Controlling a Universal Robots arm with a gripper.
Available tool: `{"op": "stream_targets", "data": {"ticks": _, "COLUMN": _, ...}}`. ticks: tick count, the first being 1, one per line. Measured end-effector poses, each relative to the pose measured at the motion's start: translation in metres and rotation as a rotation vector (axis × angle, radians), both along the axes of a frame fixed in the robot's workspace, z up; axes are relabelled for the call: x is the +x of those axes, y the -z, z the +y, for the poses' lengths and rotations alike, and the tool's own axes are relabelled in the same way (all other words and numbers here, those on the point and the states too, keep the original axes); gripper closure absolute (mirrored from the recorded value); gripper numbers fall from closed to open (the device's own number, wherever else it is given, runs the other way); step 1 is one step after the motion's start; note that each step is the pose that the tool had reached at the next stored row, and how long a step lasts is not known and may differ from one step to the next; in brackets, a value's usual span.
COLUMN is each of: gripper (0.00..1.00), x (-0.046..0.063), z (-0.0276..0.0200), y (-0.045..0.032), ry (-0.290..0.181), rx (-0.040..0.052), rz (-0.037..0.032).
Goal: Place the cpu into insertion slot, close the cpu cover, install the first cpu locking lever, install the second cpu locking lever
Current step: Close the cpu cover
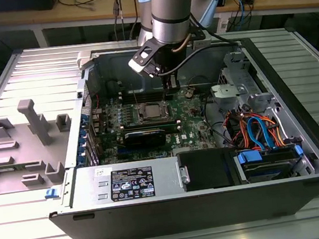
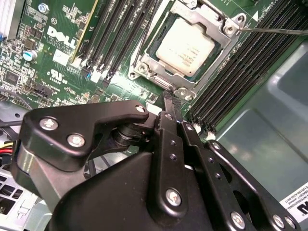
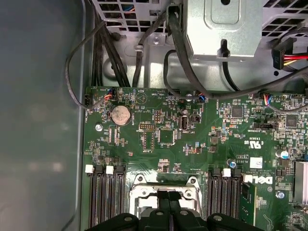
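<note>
Cpu: the small flat square chip with a silver-grey metal top lies inside the insertion slot and looks level in the second wrist view.
Insertion slot: the square socket with a grey metal rim is the landmark for every place below.
Cpu cover: the thin square silvery metal frame plate lies down over the slot, and its cut-out frames the chip's top.
Locking lever: a thin silvery wire rod runs outward from one corner of the slot. I cannot tell whether it is hooked down.
Jaws: together and holding nothing. Their joined tip is just beside the slot's rim, at a corner away from the rod. I cannot tell whether it touches the rim.
Step in hand: my judgement is lever work, since the chip looks seated and the cover looks shut.
Doing it well: use the shut jaws as a blunt pusher on the wire alone, and keep them off the chip's top and the frame plate. Press steadily so the wire goes under its hook, because a springy wire can slip off a narrow tip.
Hazards: long narrow black memory slots flank the slot on two sides, so a slipping tip could strike them.
Board: the green circuit board spreads out around the slot.
Case: the open dark computer case surrounds the slot, which is near its middle.
Counter: the ribbed grey metal counter lies beneath the case, well apart from the slot.
</note>
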State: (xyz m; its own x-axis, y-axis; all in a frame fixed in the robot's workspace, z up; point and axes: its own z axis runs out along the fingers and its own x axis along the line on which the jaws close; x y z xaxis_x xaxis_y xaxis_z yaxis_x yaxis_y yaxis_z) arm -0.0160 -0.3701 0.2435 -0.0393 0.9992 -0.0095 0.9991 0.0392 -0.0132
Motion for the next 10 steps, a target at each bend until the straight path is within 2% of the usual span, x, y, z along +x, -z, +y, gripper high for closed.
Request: {"op": "stream_targets", "data": {"ticks": 10, "gripper": 0.89, "x": -0.0038, "z": -0.0002, "y": 0.0008, "ry": 0.000, "rx": 0.0002, "rz": -0.0001}}
